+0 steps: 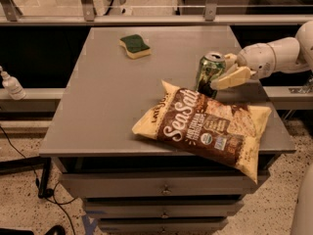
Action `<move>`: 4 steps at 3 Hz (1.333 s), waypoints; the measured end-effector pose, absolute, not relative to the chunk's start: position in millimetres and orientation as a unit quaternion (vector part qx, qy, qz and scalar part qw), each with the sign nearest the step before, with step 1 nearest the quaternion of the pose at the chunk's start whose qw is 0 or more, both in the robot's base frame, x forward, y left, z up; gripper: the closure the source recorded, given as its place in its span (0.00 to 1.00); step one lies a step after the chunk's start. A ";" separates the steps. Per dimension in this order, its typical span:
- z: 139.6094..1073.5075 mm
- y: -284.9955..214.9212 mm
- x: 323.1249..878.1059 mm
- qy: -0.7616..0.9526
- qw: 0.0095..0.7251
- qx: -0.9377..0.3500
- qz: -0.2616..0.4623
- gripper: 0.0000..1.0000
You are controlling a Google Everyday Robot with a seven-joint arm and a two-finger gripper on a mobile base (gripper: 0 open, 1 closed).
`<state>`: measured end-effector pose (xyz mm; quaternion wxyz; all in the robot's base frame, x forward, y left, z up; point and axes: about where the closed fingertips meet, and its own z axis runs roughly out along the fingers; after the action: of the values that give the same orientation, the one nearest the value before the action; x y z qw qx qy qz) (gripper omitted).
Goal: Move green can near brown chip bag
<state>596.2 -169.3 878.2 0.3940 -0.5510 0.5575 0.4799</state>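
Note:
The green can (pixel 209 72) has a silver top and stands slightly tilted at the far edge of the brown chip bag (pixel 205 126). Its base is hidden behind the bag's upper rim. The bag lies flat on the grey table (pixel 107 102) at the front right, with white "Sea Salt" script and pale yellow ends. My gripper (pixel 223 68) reaches in from the right on a white arm and is opening to let go of the can, with one pale finger (pixel 234 78) across its near side.
A yellow sponge with a green top (pixel 135 46) lies at the back of the table. A small white bottle (pixel 11 84) stands on a ledge at the left. Drawers sit below the table front. A rail runs behind the table.

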 end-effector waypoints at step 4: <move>872.4 -165.0 611.9 0.545 0.402 -0.572 0.463 0.00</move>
<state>611.9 -165.0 872.4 0.4020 -0.5721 0.5450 0.4627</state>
